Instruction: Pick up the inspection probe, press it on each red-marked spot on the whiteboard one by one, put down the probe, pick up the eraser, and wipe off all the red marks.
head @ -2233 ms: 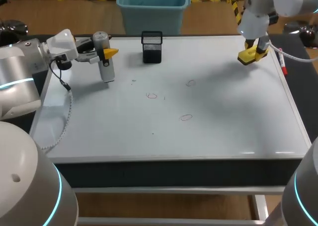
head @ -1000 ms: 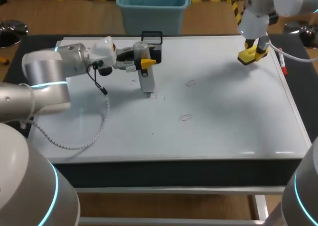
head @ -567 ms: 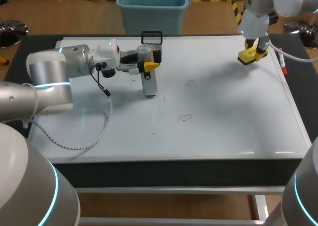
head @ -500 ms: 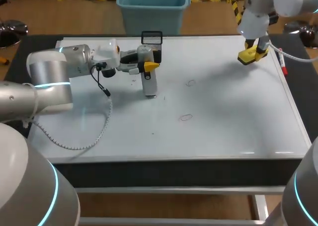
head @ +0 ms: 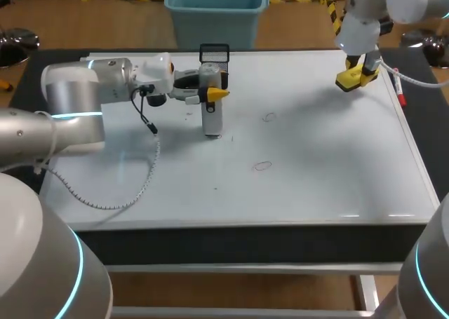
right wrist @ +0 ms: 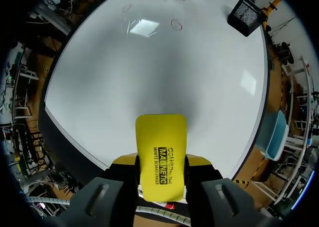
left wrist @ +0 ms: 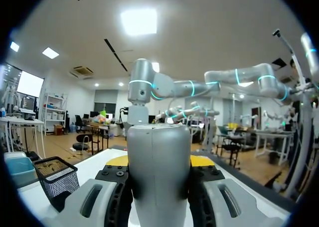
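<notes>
Gripping upright probe [head: 212,120], left claw [head: 210,92], tip down on whiteboard [head: 316,158]

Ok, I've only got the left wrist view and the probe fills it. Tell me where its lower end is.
Observer: In the head view the probe stands upright in the left gripper, and its lower end looks to be down on the whiteboard.
Operator: Give me the red marks you can see.
Observer: Two show clear of the probe: a red ring to its right, and a second red ring nearer the front edge.
Operator: Now report the other arm.
Observer: The right gripper hangs over the far right part of the board, shut on the yellow eraser.
</notes>
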`<move>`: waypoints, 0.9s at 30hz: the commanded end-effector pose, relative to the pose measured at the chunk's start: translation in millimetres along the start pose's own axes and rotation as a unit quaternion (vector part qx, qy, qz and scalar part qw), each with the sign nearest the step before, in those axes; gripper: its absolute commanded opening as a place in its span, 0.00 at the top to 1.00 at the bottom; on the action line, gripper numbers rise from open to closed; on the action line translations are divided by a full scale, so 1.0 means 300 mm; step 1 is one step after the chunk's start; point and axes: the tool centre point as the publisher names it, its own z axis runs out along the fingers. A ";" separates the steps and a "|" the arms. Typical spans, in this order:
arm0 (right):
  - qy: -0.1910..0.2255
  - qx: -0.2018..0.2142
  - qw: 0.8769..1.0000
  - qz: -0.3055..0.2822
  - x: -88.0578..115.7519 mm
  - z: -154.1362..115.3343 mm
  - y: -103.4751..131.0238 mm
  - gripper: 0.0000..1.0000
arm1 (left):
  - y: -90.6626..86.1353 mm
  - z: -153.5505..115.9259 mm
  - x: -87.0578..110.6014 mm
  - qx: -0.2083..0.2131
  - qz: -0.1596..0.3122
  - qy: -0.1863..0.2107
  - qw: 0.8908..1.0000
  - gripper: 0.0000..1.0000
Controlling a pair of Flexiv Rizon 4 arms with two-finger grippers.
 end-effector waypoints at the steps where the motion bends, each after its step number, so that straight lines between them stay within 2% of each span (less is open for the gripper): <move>1: 0.001 0.001 1.000 -0.001 0.001 -0.005 -0.002 1.00 | -0.003 0.007 0.000 0.000 0.000 0.001 1.000 1.00; 10: 0.001 0.001 1.000 -0.001 0.001 -0.005 -0.002 1.00 | -0.005 0.011 0.007 0.000 0.003 0.001 1.000 1.00; 19: 0.001 0.001 1.000 -0.001 0.001 -0.005 -0.002 1.00 | 0.003 0.031 0.019 -0.024 0.010 0.006 1.000 1.00; 27: 0.001 0.001 1.000 -0.001 0.001 -0.005 -0.002 1.00 | 0.004 0.031 0.024 -0.024 0.011 0.006 1.000 1.00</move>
